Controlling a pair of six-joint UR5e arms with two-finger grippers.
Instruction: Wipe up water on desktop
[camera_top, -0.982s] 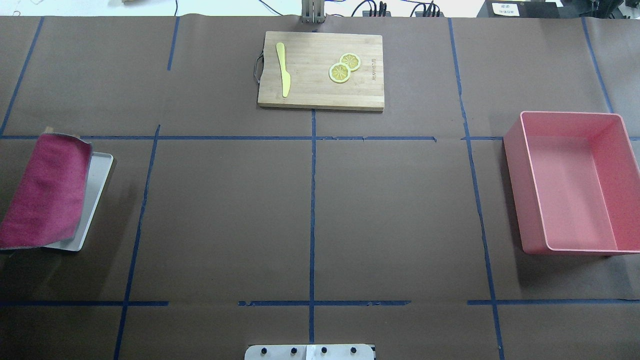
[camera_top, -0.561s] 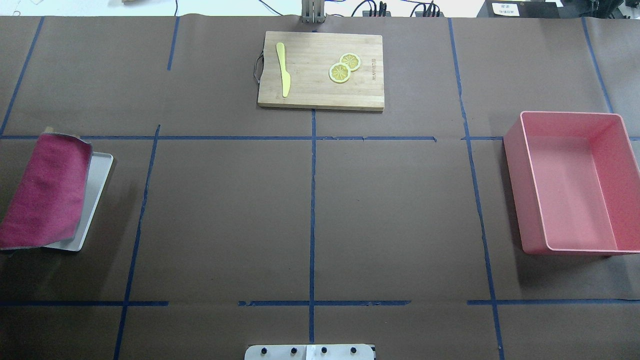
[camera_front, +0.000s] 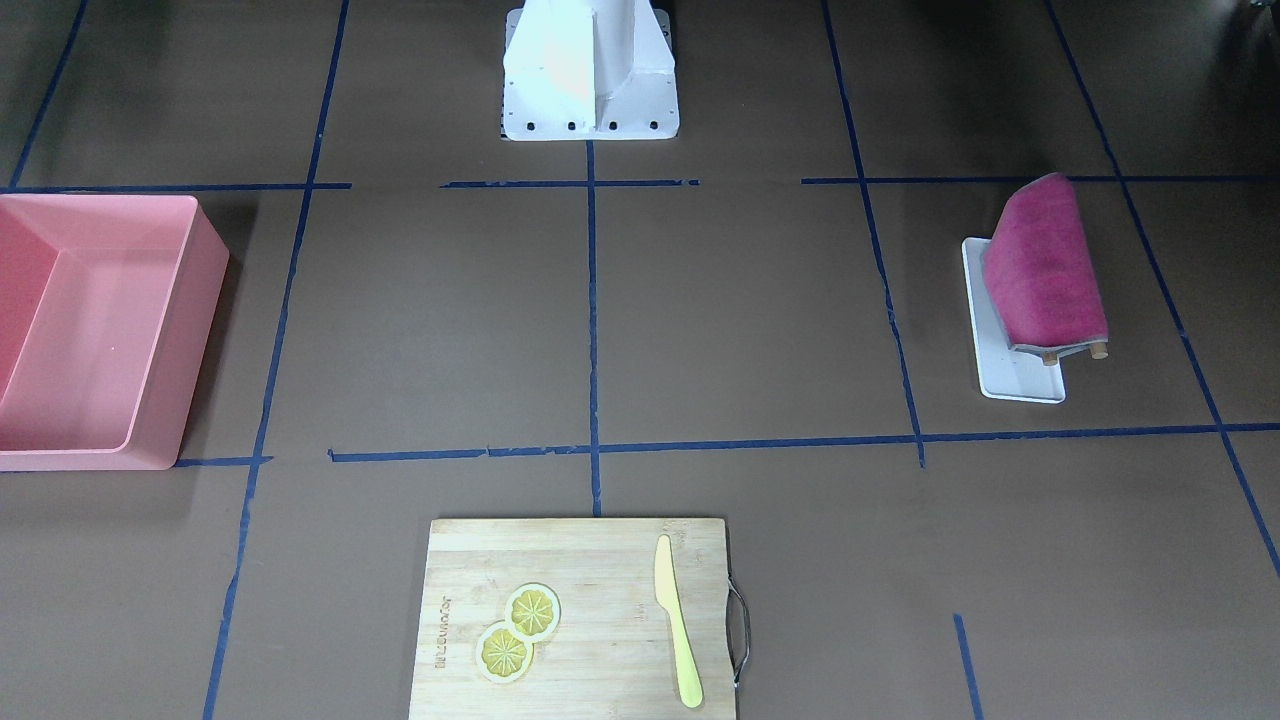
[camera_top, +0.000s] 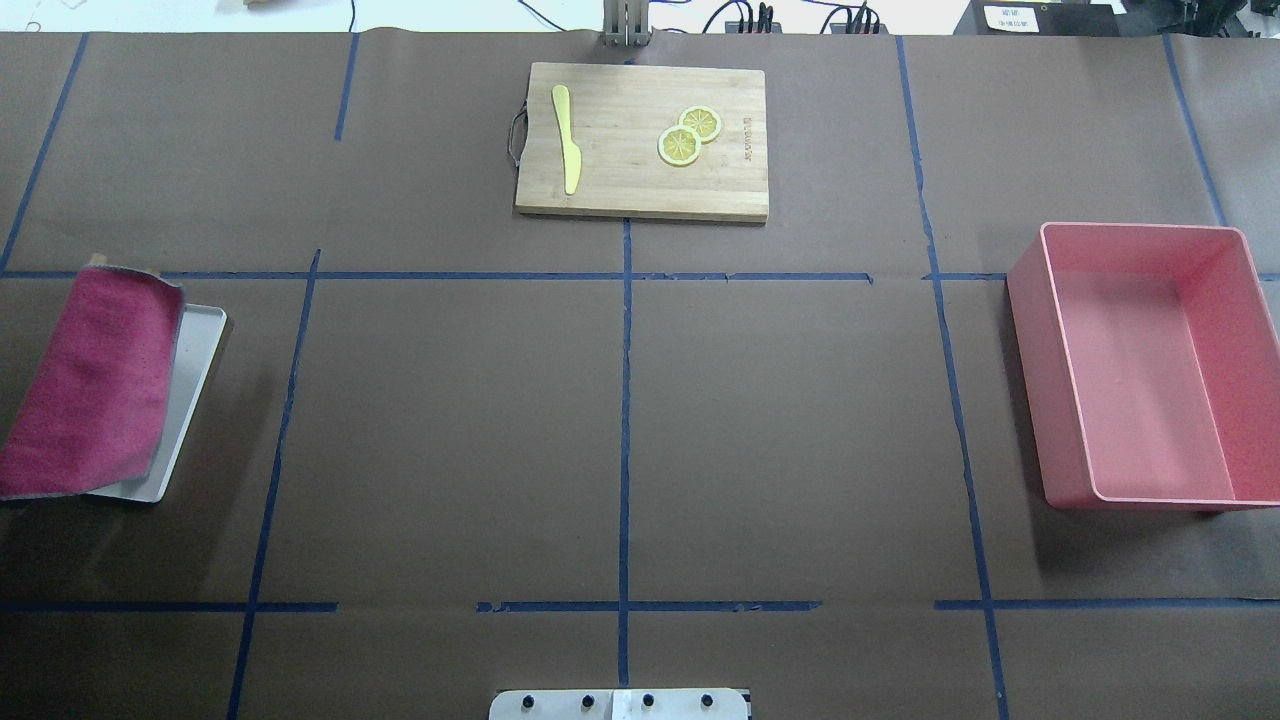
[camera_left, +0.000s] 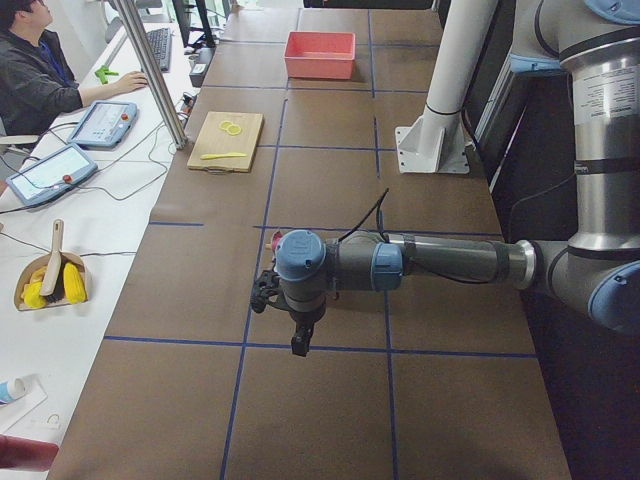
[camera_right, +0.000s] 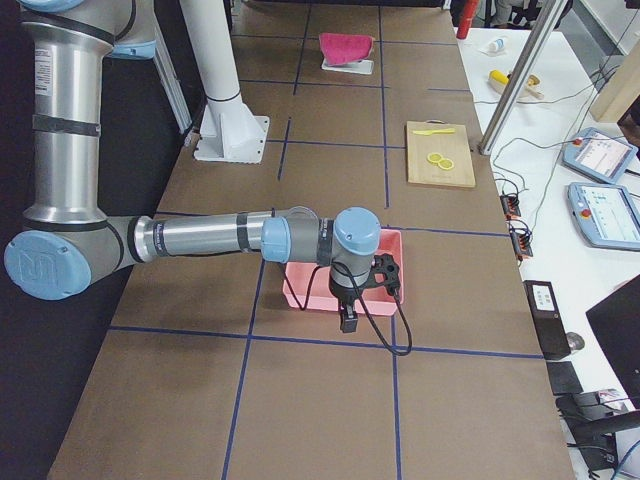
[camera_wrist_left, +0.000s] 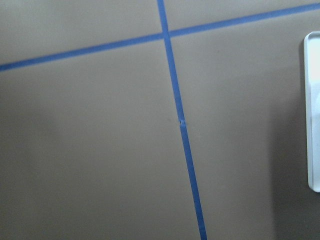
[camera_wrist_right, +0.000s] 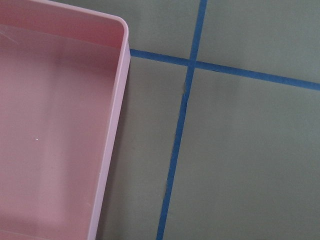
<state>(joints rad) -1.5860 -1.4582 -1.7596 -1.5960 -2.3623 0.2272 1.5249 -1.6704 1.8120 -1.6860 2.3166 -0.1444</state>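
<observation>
Brown desktop (camera_top: 450, 430), gridded with blue tape (camera_top: 625, 400). Magenta cloth (camera_top: 90, 385) draped over what seems a small rack (camera_front: 1072, 352) on a white tray (camera_top: 190, 380), at the robot's left end. Pink bin (camera_top: 1150, 370) at the right end. Bamboo board (camera_top: 640, 170) at the far edge, bearing 1 yellow knife (camera_top: 567, 140) and 2 lemon slices (camera_top: 688, 135). Left gripper (camera_left: 300, 340) held above the desktop near the tray, right gripper (camera_right: 348, 318) above the bin's corner; whether the fingers are apart or together cannot be told.

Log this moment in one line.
phase: pre-wipe | dark pink cloth: draped over flat white tray, ungrasped | brown blue-taped desktop: no water visible | left gripper: above desktop, state unclear | right gripper: near pink plastic bin, state unclear
</observation>
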